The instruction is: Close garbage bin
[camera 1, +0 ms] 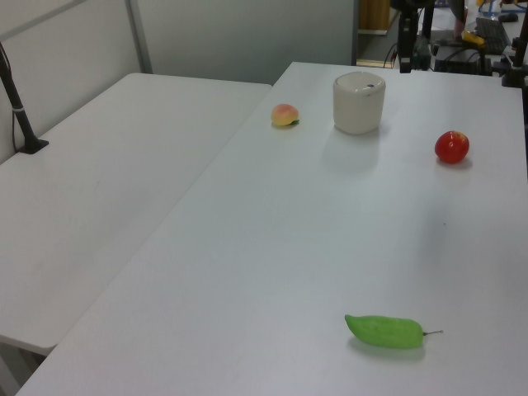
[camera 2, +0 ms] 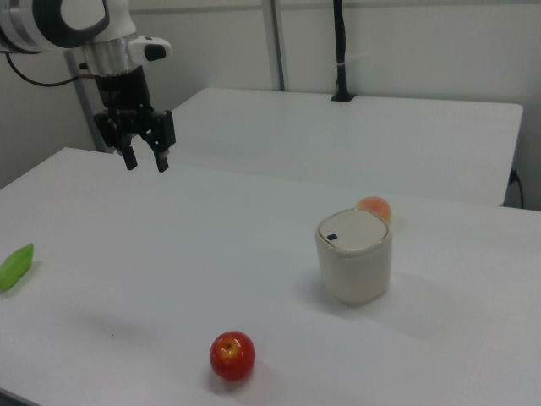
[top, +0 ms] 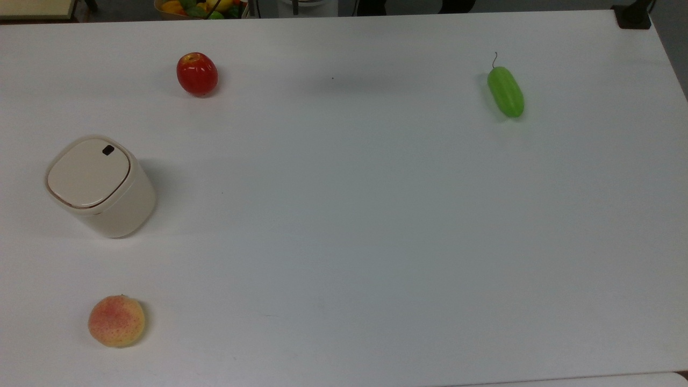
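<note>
Cream-beige garbage bin (top: 100,186) with small black button (top: 108,150). Red apple (top: 197,73), yellowish at the stem. Peach (top: 116,321) orange-yellow with red speckles. Bright green cucumber (top: 505,91), dark stem. White surface (top: 376,226). Black fingers (camera 2: 161,159), white-and-black arm (camera 2: 76,25).

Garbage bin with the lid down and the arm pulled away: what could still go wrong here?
1. The garbage bin lid looks flat, but no view proves that it latched; it might spring up.
2. The open pincer hangs high above the table; a return sweep could clip the apple beside the bin.
</note>
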